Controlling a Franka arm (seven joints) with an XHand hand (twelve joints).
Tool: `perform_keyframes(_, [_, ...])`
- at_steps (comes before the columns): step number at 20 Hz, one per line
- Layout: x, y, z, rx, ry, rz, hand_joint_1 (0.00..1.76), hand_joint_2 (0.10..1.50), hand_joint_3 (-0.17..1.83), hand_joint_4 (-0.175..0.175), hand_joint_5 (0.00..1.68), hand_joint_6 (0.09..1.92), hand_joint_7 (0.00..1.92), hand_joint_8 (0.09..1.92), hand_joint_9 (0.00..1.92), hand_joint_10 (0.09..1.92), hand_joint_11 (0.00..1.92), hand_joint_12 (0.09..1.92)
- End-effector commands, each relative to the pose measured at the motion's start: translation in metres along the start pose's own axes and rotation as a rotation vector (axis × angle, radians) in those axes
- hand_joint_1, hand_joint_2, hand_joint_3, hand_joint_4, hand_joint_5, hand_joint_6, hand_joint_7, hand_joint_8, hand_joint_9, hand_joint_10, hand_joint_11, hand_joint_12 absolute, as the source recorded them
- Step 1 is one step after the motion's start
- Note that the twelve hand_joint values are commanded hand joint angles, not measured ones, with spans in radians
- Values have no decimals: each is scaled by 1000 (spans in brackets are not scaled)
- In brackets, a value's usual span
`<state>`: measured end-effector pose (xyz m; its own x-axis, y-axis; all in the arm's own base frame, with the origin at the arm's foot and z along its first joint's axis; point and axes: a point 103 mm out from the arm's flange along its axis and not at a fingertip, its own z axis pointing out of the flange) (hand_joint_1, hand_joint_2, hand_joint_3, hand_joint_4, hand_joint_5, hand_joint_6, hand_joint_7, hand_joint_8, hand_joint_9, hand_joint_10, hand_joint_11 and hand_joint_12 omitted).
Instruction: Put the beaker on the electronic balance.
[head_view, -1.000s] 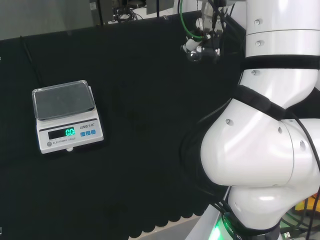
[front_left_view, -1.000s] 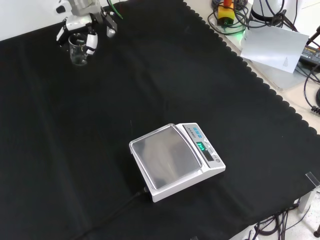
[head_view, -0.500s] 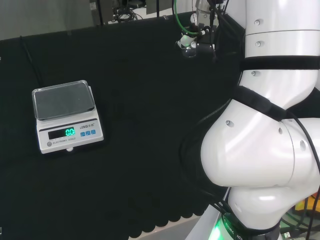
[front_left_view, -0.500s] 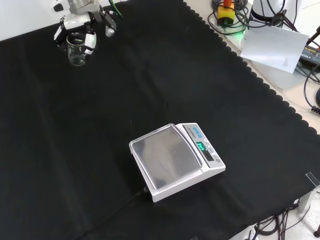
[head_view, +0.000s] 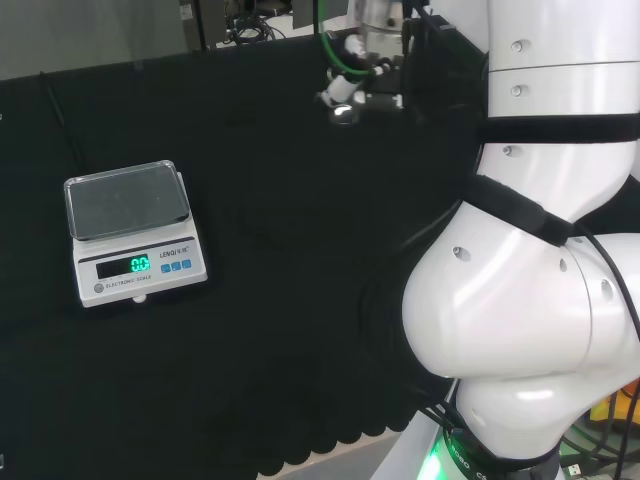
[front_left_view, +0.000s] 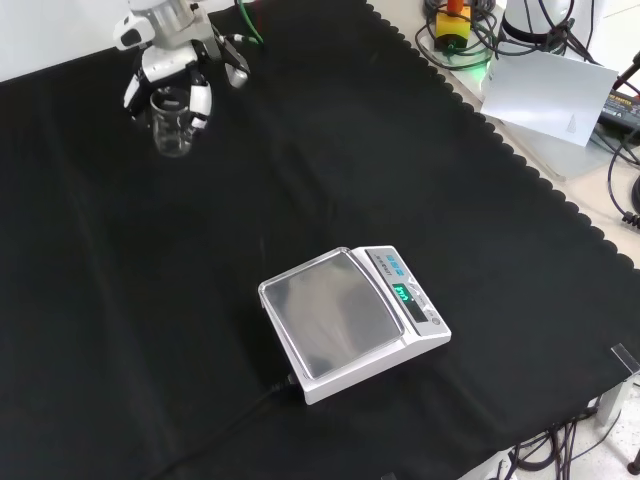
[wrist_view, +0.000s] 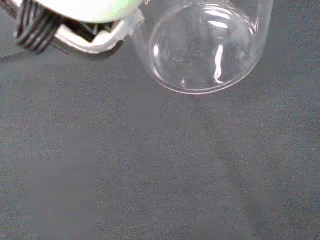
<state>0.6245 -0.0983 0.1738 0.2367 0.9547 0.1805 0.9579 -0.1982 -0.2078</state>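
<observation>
A small clear glass beaker (front_left_view: 173, 125) hangs above the black cloth, with the hand (front_left_view: 168, 64) curled round it from above at the front view's top left. In the wrist view the beaker's round base (wrist_view: 202, 47) shows close up, next to a white part of the hand (wrist_view: 95, 15). In the head view the hand (head_view: 362, 72) is at the top, left of the arm's white links. The white electronic balance (front_left_view: 352, 322) with a bare steel pan stands in the middle of the front view, well below the hand. The balance (head_view: 133, 232) sits at the head view's left.
The arm's big white links (head_view: 540, 260) rise at the head view's right. A black cable (front_left_view: 225, 425) runs from the balance toward the front view's lower left. Cables, a white sheet (front_left_view: 545, 95) and gear lie past the cloth's scalloped right edge.
The hand has carried the beaker leftward in the head view and downward in the front view, nearer the balance. The balance has stayed put.
</observation>
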Motion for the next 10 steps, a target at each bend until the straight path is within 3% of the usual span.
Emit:
perform_keyframes(1, [114,-26,8,22,-36,-210,1202,802,853,-51,817,1386,882,1579,1177,1391,1198,1299])
perform_keyframes(5, [171,-43,21,48,-64,-296,1203,800,855,-51,819,1385,883,1579,1180,1389,1197,1299])
perform_keyframes(10, [220,-67,38,91,-92,-409,1203,799,857,-51,819,1385,884,1578,1182,1387,1194,1297])
